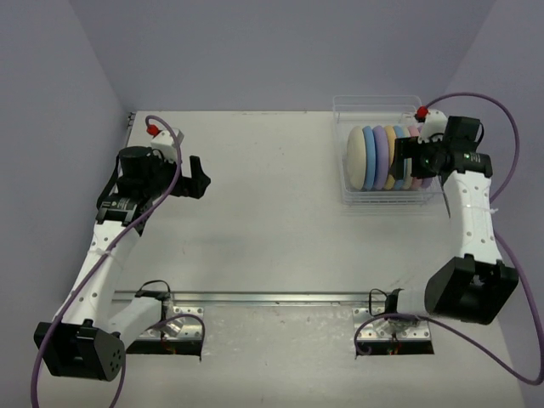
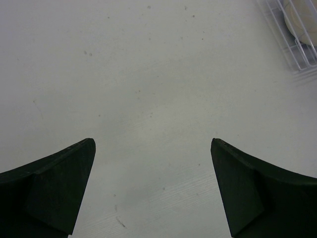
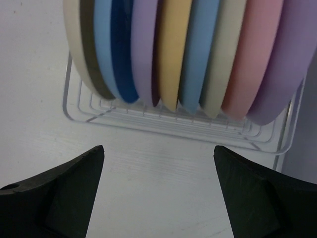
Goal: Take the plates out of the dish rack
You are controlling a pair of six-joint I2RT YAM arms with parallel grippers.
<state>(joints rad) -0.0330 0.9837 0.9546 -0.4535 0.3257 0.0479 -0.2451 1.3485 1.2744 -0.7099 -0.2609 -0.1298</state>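
The clear dish rack (image 1: 344,191) stands at the back right of the table. Several plates (image 1: 374,157) stand on edge in it: cream at the left, then blue, lavender, yellow, blue and pink. In the right wrist view the row runs from the cream plate (image 3: 74,44) through the yellow plate (image 3: 176,49) to the pink (image 3: 257,54) and lavender ones. The rack's wire floor (image 3: 148,121) shows below them. My right gripper (image 1: 405,160) hovers over the right part of the row, open and empty (image 3: 158,148). My left gripper (image 1: 197,178) is open and empty, far to the left (image 2: 152,144).
The left wrist view shows bare white table, with a corner of the rack (image 2: 290,44) and the cream plate (image 2: 302,17) at its top right. A metal rail (image 1: 272,297) with the arm bases runs along the near edge. Walls close the back and sides.
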